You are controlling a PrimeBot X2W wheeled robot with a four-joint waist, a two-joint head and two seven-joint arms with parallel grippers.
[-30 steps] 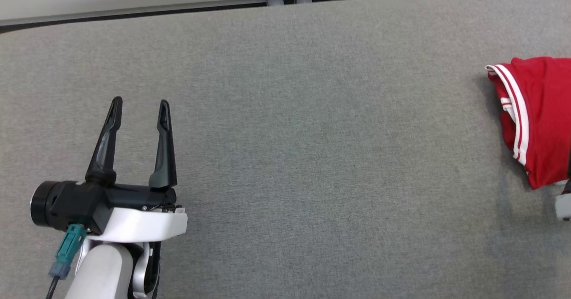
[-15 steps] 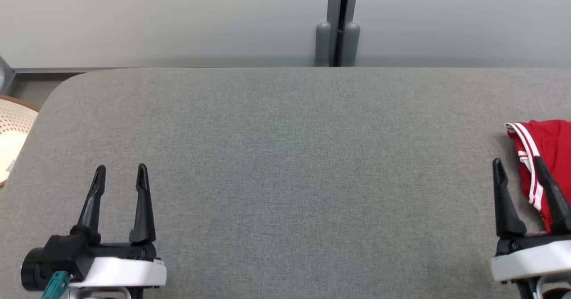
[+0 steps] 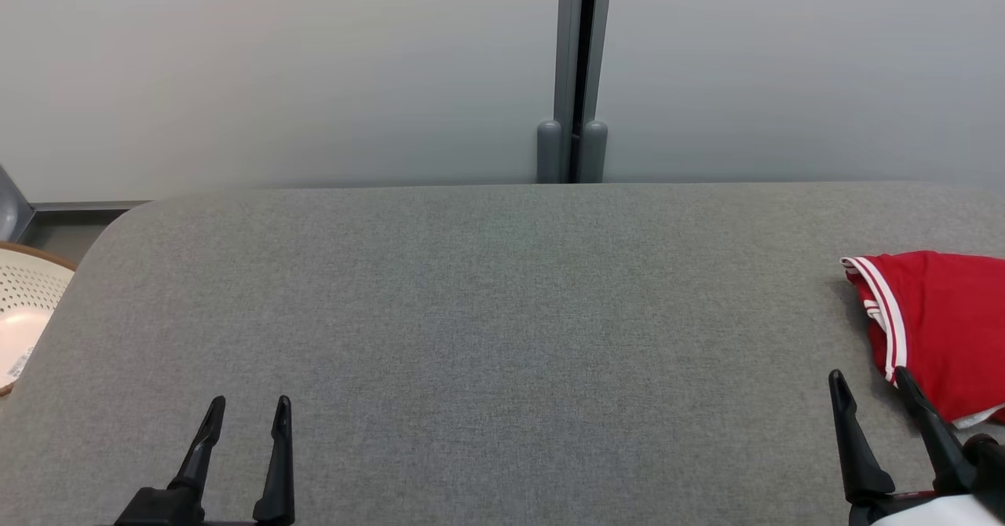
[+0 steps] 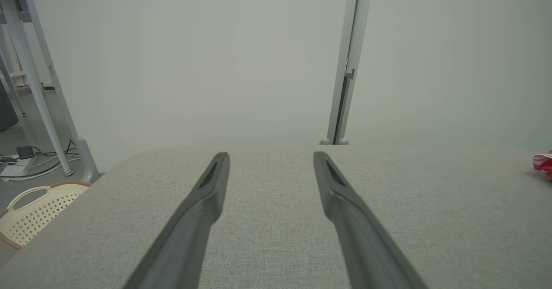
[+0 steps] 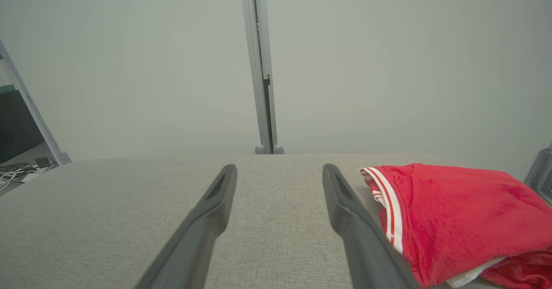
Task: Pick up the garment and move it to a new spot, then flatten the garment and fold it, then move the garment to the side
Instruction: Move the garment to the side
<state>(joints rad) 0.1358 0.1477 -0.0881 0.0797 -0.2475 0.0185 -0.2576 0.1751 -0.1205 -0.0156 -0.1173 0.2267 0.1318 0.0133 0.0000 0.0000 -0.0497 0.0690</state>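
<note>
Lying folded at the right edge of the grey fabric desk [image 3: 502, 314], the red white-striped fleece garment [image 3: 942, 330] was judged already set aside, with nothing left. The left claw [image 3: 250, 402] and right claw [image 3: 868, 374] were held open, empty.

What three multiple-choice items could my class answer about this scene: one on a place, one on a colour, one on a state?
1. Where on the grey table does the garment lie?
A. in the middle
B. at the robot's right end
C. at the robot's left end

2. What colour are the stripes of the trim on the garment?
A. blue
B. yellow
C. white

3. How do the left gripper and the right gripper stand?
A. both open, holding nothing
B. both shut on the garment
C. left shut, right open

Answers:
1 B: the head view shows it at the table's right end, beside the right gripper.
2 C: white stripes run along the red cloth's edge.
3 A: each pair of fingers stands apart with only table between them.
</note>
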